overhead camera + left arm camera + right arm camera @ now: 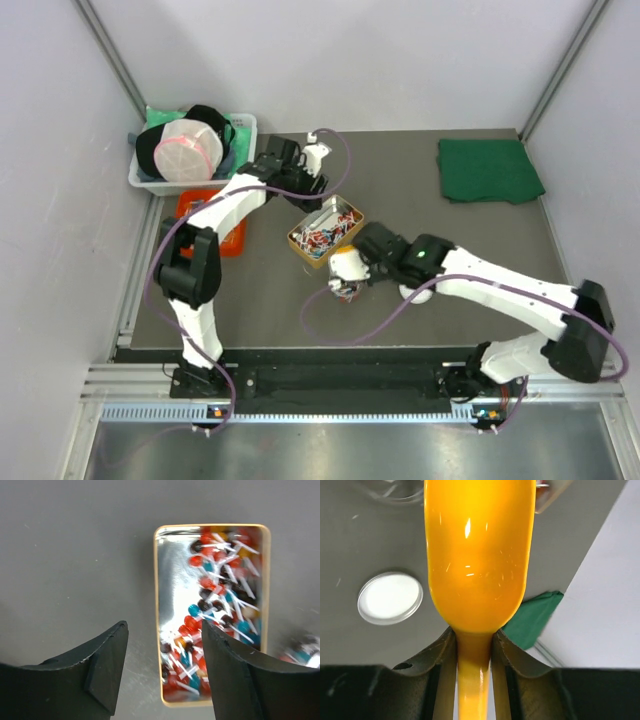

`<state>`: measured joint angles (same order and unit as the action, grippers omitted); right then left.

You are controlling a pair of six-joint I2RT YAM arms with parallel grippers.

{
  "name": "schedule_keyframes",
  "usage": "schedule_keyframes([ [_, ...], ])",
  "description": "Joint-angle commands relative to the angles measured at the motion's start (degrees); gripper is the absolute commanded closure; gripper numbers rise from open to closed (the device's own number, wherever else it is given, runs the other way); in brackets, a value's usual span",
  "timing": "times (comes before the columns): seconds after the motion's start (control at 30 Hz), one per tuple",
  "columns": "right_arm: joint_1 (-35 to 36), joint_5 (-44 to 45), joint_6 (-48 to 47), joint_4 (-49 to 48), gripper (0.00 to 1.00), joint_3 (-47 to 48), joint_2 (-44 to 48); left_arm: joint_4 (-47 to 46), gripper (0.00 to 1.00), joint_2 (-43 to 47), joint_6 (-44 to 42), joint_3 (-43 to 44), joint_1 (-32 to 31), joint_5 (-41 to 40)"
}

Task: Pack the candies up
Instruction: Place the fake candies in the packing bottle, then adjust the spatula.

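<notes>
The candies (215, 605) lie heaped in an open gold-rimmed tin (159, 580), small sweets in red, blue and dark wrappers with white sticks. In the top view the tin (300, 240) stands mid-table. My left gripper (165, 650) hangs open above the tin's back left side with nothing between its fingers; seen from the top, the left gripper (310, 190) is just behind the tin. My right gripper (474, 635) is shut on the handle of the orange scoop (477, 555). From above, the right gripper (352, 262) holds it over a small jar (345, 290) with candies inside.
A round white lid (390, 597) lies on the table by the right arm. A folded green cloth (490, 170) sits at the back right. A clear bin (245, 125) with a black cap stands back left, with an orange tray (232, 240) in front of it.
</notes>
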<state>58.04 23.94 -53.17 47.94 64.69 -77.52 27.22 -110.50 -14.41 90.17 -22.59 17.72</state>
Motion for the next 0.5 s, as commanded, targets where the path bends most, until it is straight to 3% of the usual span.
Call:
schedule_keyframes([
  [0.0,-7.3,-13.8,5.3,-1.9,1.00,3.6,7.3,-1.5,0.37,8.8,0.8,-3.2,2.2,16.3],
  [0.1,-10.4,-16.9,6.8,-5.4,1.00,1.9,9.7,-2.2,0.37,11.7,1.1,-5.7,2.4,24.5],
  [0.33,-11.0,-12.8,7.2,-14.2,1.00,-2.8,10.6,-2.8,0.36,13.5,4.6,-6.5,3.4,46.0],
  [0.47,-11.0,-11.3,7.3,-16.6,1.00,-3.3,10.0,-4.4,0.36,13.2,6.9,-6.4,3.3,51.5],
])
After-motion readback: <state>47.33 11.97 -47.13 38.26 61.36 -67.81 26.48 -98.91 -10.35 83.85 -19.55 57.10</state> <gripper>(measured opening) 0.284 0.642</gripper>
